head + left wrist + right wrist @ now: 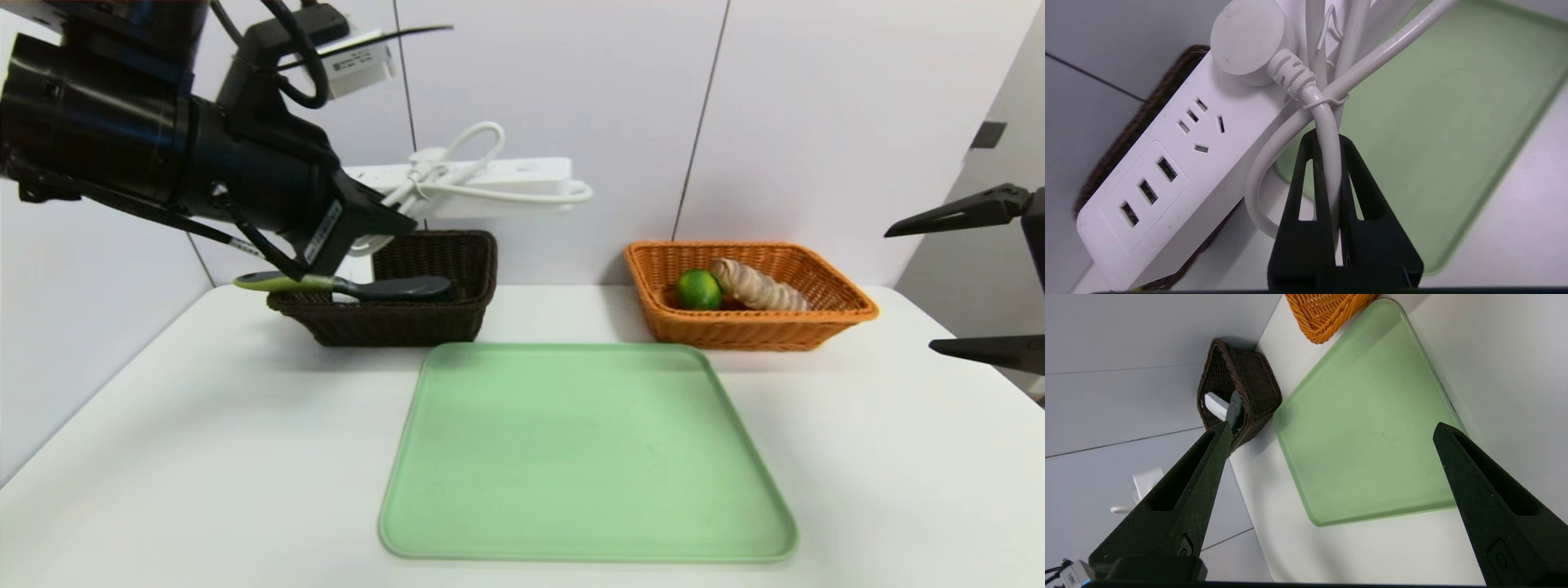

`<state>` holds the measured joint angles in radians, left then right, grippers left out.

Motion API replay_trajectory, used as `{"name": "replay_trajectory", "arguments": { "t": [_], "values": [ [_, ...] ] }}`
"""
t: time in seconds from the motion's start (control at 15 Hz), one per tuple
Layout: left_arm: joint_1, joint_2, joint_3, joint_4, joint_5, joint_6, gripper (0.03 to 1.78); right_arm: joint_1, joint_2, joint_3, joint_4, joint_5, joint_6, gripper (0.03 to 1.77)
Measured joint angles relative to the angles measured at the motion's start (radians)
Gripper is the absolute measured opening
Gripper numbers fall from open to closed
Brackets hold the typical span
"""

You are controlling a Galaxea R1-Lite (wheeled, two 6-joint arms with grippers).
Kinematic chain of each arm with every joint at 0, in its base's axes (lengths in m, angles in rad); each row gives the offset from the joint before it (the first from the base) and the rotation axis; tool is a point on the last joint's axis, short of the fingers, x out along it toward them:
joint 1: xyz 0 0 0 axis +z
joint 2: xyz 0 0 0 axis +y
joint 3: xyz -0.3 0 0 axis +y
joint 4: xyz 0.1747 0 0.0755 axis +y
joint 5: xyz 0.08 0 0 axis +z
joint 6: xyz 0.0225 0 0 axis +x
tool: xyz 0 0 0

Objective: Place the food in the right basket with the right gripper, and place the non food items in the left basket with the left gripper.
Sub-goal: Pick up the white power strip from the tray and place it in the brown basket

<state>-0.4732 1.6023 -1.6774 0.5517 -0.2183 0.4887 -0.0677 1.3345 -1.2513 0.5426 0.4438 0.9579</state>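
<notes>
left pincer clamps cord (power strip) | right pincer wide

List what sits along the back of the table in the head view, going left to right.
hairbrush → dark brown basket → lime → pale root, both in the orange basket. The power strip hangs above the brown basket from the left claw; the right claw waits at the far right.
</notes>
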Motion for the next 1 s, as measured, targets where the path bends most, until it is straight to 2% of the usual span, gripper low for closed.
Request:
{"name": "replay_trajectory", "arguments": {
  "t": [0.2, 0.4, 1.0],
  "values": [
    [0.167, 0.032, -0.045, 0.001, -0.074, 0.171, 0.13, 0.000, -0.005, 0.008, 0.000, -0.002, 0.002, 1.71],
    [0.267, 0.095, -0.067, 0.000, -0.101, 0.327, 0.13, 0.000, -0.006, 0.017, -0.001, -0.007, -0.001, 1.71],
    [0.341, 0.336, -0.218, 0.007, -0.104, 0.313, 0.13, -0.026, 0.009, 0.014, -0.007, -0.011, -0.011, 1.71]
  ]
}}
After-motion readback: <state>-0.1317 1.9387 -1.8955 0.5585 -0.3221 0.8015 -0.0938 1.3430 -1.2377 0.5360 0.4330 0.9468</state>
